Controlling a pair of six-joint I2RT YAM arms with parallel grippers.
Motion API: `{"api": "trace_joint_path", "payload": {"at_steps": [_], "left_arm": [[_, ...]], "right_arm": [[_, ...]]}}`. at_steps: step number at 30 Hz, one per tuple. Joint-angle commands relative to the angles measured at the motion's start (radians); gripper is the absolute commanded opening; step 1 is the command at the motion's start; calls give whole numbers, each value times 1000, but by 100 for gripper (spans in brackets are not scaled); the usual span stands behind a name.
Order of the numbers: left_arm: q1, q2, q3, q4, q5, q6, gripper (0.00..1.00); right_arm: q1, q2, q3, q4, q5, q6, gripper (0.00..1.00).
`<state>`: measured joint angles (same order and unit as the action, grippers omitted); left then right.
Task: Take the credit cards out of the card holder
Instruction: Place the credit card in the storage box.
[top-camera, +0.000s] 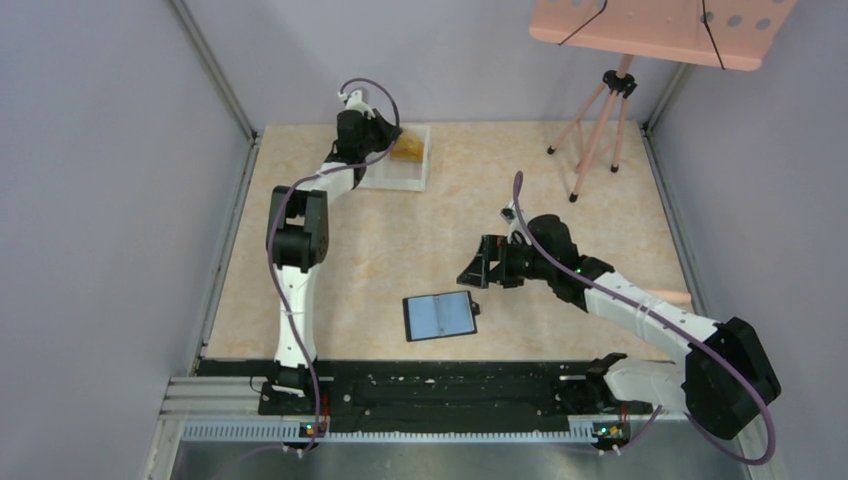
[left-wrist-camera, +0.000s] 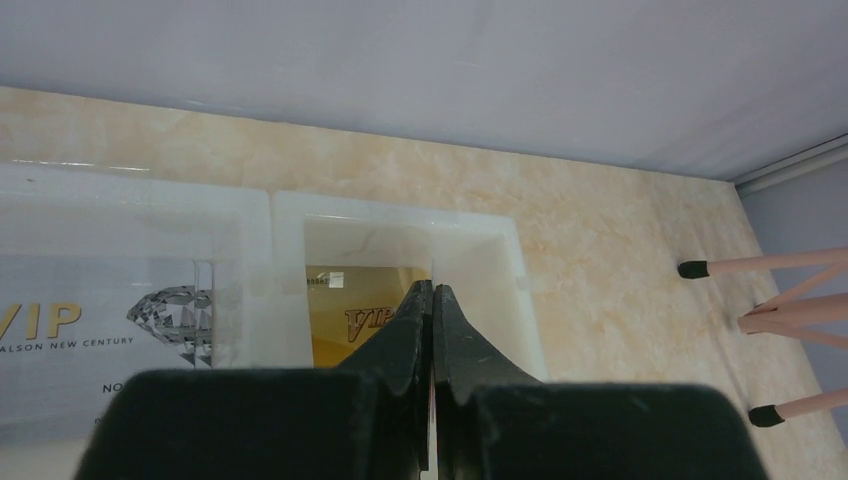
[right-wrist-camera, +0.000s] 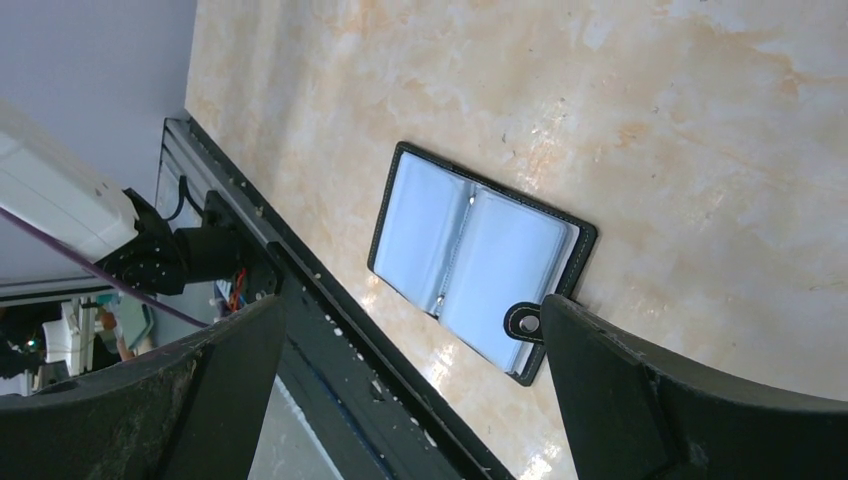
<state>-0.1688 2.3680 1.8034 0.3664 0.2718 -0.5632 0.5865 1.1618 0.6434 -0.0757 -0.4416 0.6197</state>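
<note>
Well, the card holder (top-camera: 440, 315) lies open at lower middle of the worktop (top-camera: 560, 200), long axis left-to-right, just below the right end effector (top-camera: 478, 262), spread wide; the left end effector (top-camera: 392, 135), pinched together, sits far off, upper left

The card holder (top-camera: 440, 315) lies by the table's (top-camera: 400, 250) near edge, the tray (top-camera: 395, 186) holding credit cards (top-camera: 408, 148) far back-left.

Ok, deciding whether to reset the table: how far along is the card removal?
Done: a pale VIP card and a gold VIP card lie in the white tray. In hand: the left tool, shut, sits over the gold one; the right tool hangs open above the card holder. Left: probably little, its visible sleeves look empty.
</note>
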Motion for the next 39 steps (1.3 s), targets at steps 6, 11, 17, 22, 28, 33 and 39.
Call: {"api": "trace_joint_path", "payload": {"at_steps": [6, 11, 17, 22, 28, 33, 39], "left_arm": [[-12, 38, 49, 102, -34, -9, 0], [-14, 48, 58, 112, -47, -17, 0], [-18, 71, 79, 108, -48, -25, 0], [-20, 79, 85, 111, -54, -27, 1], [-20, 80, 91, 109, -56, -21, 5], [-20, 79, 104, 102, -61, -10, 9], [-20, 75, 120, 94, -60, -11, 19]], "right_arm": [[-35, -46, 12, -3, -3, -26, 98], [-53, -52, 10, -6, -14, -29, 98], [-66, -51, 11, -7, -25, -34, 98], [-74, -54, 7, -7, -31, -35, 98], [-83, -50, 15, -5, -40, -39, 98], [-88, -45, 18, -5, -44, -40, 98], [-93, -46, 21, -5, -52, -39, 98]]}}
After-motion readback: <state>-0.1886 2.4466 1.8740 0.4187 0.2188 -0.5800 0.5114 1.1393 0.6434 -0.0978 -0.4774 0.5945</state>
